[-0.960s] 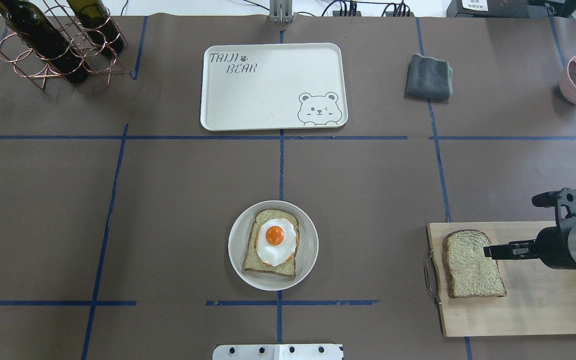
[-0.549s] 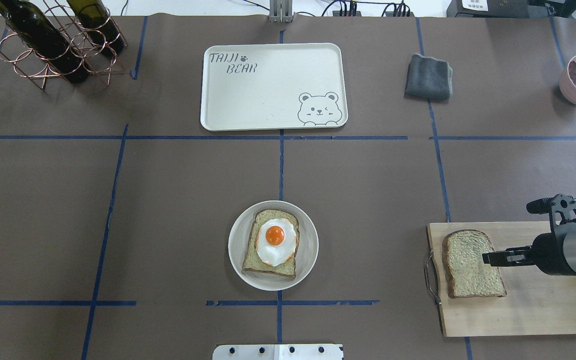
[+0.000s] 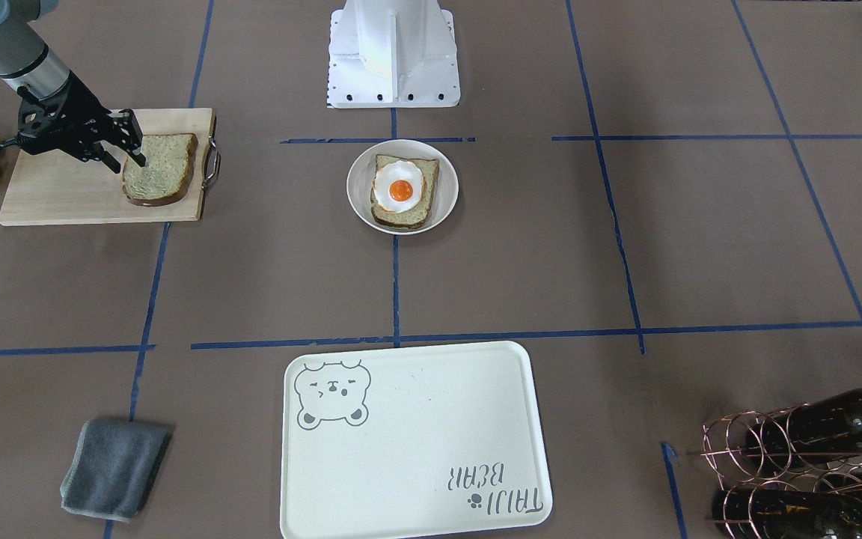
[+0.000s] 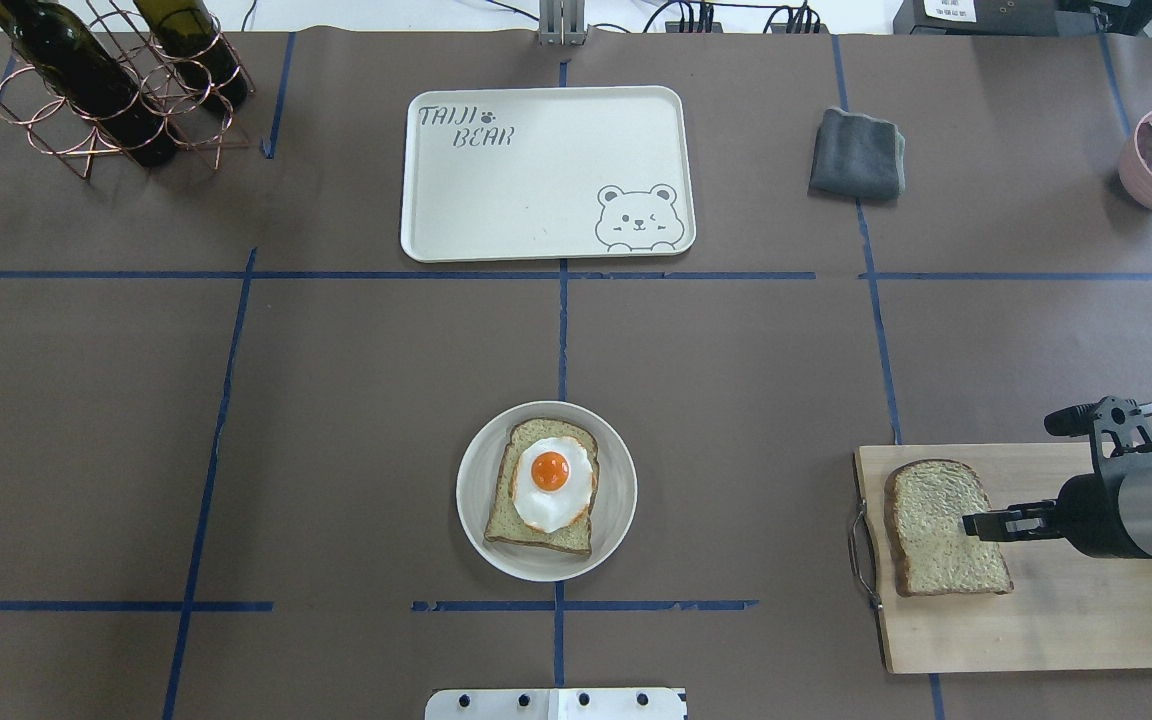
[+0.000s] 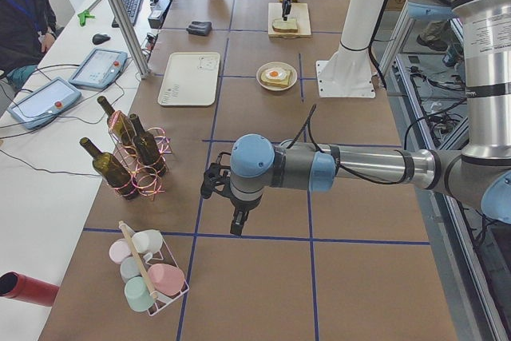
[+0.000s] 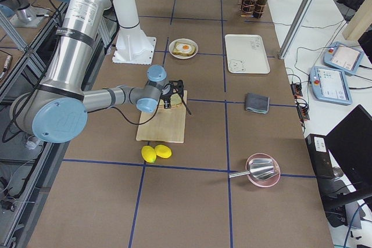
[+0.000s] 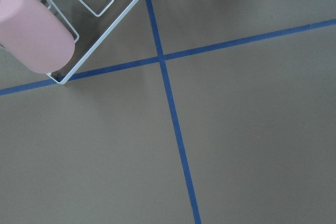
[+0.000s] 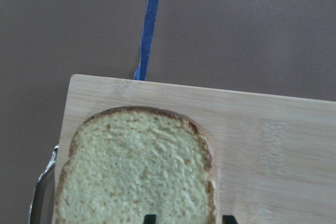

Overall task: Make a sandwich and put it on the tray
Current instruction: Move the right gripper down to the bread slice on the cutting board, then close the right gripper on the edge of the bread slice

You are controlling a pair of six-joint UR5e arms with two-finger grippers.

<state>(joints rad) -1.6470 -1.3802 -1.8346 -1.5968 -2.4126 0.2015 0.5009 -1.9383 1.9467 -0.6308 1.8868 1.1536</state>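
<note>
The right gripper (image 4: 976,523) has slid along the loose slice (image 4: 936,545) on the board (image 4: 1086,620) by the right edge of the worktop (image 4: 736,400) — jaws apart, astride its crust — so a pinch looks near; the tray (image 4: 536,170) waits at the far edge.

R arm low, wrist horiz | R end effector (image 4: 970,524) jaws apart | L end effector (image 5: 237,227) pointing down

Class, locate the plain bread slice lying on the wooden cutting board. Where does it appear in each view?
Front-facing: bread slice upper left.
Overhead: lower right, under the right claw.
Exterior left: top centre, far away.
Exterior right: centre-left, mostly hidden by that claw.
Left wrist: not in it.
Right wrist: bottom left.
Shared landmark: the cutting board beneath it.
</note>
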